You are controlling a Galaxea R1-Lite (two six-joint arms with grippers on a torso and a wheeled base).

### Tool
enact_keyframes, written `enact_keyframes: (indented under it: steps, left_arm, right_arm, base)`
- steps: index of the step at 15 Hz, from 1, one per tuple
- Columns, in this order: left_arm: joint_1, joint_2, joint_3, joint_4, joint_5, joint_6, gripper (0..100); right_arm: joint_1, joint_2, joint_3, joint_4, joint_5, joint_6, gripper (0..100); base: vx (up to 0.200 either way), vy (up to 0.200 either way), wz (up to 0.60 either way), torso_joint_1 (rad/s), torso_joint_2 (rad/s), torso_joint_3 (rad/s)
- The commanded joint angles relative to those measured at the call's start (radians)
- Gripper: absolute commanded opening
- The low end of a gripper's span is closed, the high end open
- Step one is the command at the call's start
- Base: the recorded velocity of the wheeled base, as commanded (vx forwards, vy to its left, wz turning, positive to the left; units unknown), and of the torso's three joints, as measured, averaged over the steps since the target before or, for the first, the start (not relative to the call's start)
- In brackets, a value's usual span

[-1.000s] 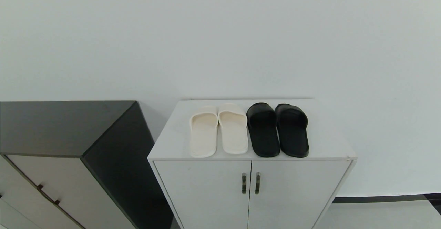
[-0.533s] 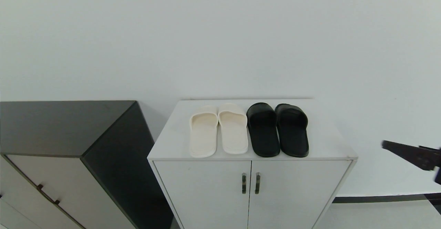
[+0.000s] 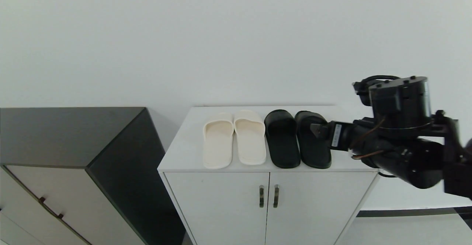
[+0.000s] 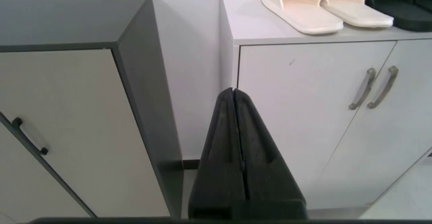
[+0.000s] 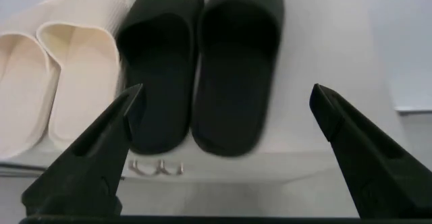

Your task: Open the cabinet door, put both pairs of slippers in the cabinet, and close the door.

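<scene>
Here we are at the white cabinet [image 3: 184, 154], and both its doors [image 3: 217, 210] are flat shut, the two slim metal handles [image 3: 261, 196] upright and just beside each other at the centre seam. Up on top, four slippers stand in a neat row with toes toward the wall [image 3: 236, 34]: the cream slippers [image 3: 250, 140] on the left, the black slippers [image 3: 282, 140] right beside them, soles down. The two pairs run close side by side, heels near the front edge. In comes the right arm from the right, its wrist level with the cabinet top and crossing the outer black slipper in the head view. The right gripper [image 5: 226, 92] hangs over the outer black slipper with its jaws spread wide. It is gripping nothing. From the head camera I cannot tell whether it touches the slipper. The left gripper [image 4: 234, 96] sits low and well apart from the slippers, jaws pressed together with nothing between them. It points at the strip of wall between the white cabinet and the dark cabinet [image 3: 73, 134] that stands on its left. That one is a taller-fronted piece with a pale door and a dark door handle [image 3: 51, 208].
</scene>
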Motion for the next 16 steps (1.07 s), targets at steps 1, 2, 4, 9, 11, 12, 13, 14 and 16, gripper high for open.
enact_keyframes:
  steps: [1, 2, 4, 9, 11, 12, 13, 14, 16]
  left_arm:
    - [0.0, 0.001, 0.0, 0.0, 0.0, 0.0, 0]
    - [0.0, 0.001, 0.0, 0.0, 0.0, 0.0, 0]
    - [0.0, 0.001, 0.0, 0.0, 0.0, 0.0, 0]
    - [0.0, 0.001, 0.0, 0.0, 0.0, 0.0, 0]
    - [0.0, 0.001, 0.0, 0.0, 0.0, 0.0, 0]
    - [0.0, 0.001, 0.0, 0.0, 0.0, 0.0, 0]
    - [0.0, 0.001, 0.0, 0.0, 0.0, 0.0, 0]
    - [0.0, 0.001, 0.0, 0.0, 0.0, 0.0, 0]
    - [0.0, 0.001, 0.0, 0.0, 0.0, -0.001, 0]
  right_arm:
    - [0.011, 0.191, -0.055, -0.098, -0.013, -0.037, 100]
    - [0.011, 0.232, -0.071, -0.132, -0.013, -0.054, 100]
    - [-0.003, 0.304, -0.106, -0.195, -0.015, -0.105, 100]
    - [-0.043, 0.448, -0.218, -0.252, -0.047, -0.134, 100]
    - [-0.063, 0.494, -0.269, -0.261, -0.049, -0.143, 100]
    - [-0.072, 0.514, -0.296, -0.261, -0.049, -0.151, 100]
    - [-0.078, 0.533, -0.324, -0.261, -0.049, -0.155, 100]
    - [-0.083, 0.553, -0.351, -0.261, -0.049, -0.158, 100]
    - [-0.086, 0.583, -0.396, -0.263, -0.049, -0.177, 100]
  base:
    - [0.0, 0.0, 0.0, 0.0, 0.0, 0.0]
    - [0.0, 0.0, 0.0, 0.0, 0.0, 0.0]
    - [0.0, 0.0, 0.0, 0.0, 0.0, 0.0]
    - [0.0, 0.0, 0.0, 0.0, 0.0, 0.0]
    - [0.0, 0.0, 0.0, 0.0, 0.0, 0.0]
    - [0.0, 0.0, 0.0, 0.0, 0.0, 0.0]
    - [0.0, 0.0, 0.0, 0.0, 0.0, 0.0]
    - [0.0, 0.0, 0.0, 0.0, 0.0, 0.0]
    - [0.0, 0.0, 0.0, 0.0, 0.0, 0.0]
